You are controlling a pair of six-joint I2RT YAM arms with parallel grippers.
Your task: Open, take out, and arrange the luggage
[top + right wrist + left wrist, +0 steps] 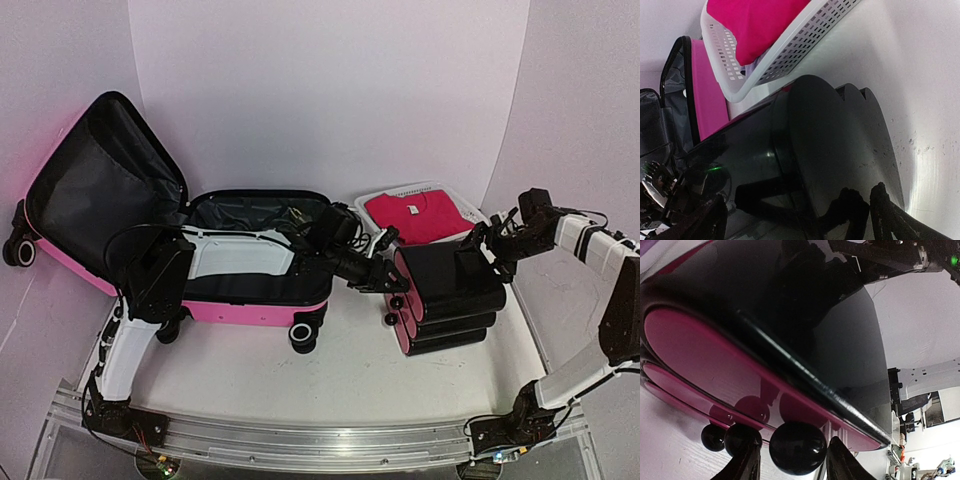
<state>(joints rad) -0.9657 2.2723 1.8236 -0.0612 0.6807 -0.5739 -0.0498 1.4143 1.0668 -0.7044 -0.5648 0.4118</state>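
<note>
Top external: the luggage (255, 300) lies at 9 o'clock on the table (300, 385), unzipped, its lid (100, 190) propped back toward 10 o'clock with the black lining showing. I judge the opening done. At 3 o'clock a stack of black cases with pink ends (455, 295) sits on the table outside the luggage, so take-out looks done for those and arranging remains. Behind the stack at 1 o'clock is a white mesh basket (790, 55) holding a pink garment (420, 215). My left claw (385, 280) is at the stack's pink end, fingers either side of a black ball knob (797, 447); I cannot tell whether they pinch it. My right claw (492, 245) is spread wide at the stack's black end, with no grip I can confirm. Hidden: my left arm (240, 260) crosses the open shell, so whether anything is left inside is unreadable. Both wrist views sit close but still separate the individual cases.
</note>
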